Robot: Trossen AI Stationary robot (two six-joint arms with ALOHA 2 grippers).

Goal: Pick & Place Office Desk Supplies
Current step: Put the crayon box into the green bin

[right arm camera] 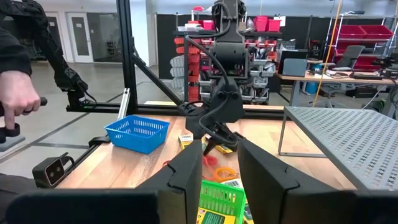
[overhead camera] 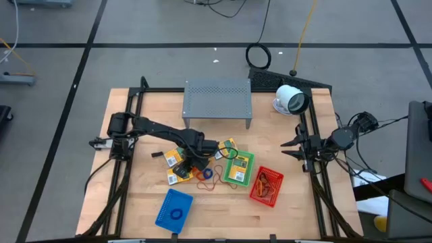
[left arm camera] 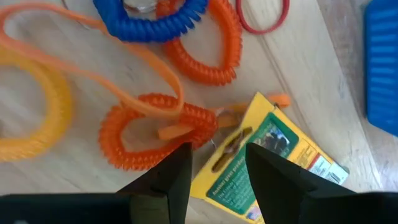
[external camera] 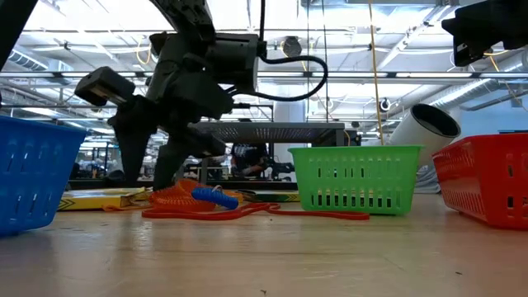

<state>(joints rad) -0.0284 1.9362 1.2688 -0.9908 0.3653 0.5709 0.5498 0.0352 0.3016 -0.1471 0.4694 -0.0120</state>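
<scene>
My left gripper (left arm camera: 217, 152) hangs open, pointing down, just above a flat yellow packet with a green label (left arm camera: 267, 155). The packet lies flat on the table, and its near end sits in the gap between the fingers. I cannot tell whether the fingers touch it. Beside it lie orange coil rings (left arm camera: 155, 134), a blue coil (left arm camera: 152, 18), a yellow coil (left arm camera: 37, 106) and a red rubber band (left arm camera: 261, 15). In the high view my left gripper (overhead camera: 192, 164) stands among more yellow packets (overhead camera: 174, 157). My right gripper (right arm camera: 221, 158) waits open and level at the table's right edge.
A green basket (overhead camera: 251, 169) holding a packet, a red basket (overhead camera: 266, 185) and a blue basket (overhead camera: 174, 208) stand near the front. A grey perforated shelf (overhead camera: 217, 98) and a white round device (overhead camera: 291, 100) are at the back. A person's hand (right arm camera: 15, 99) shows beyond the table.
</scene>
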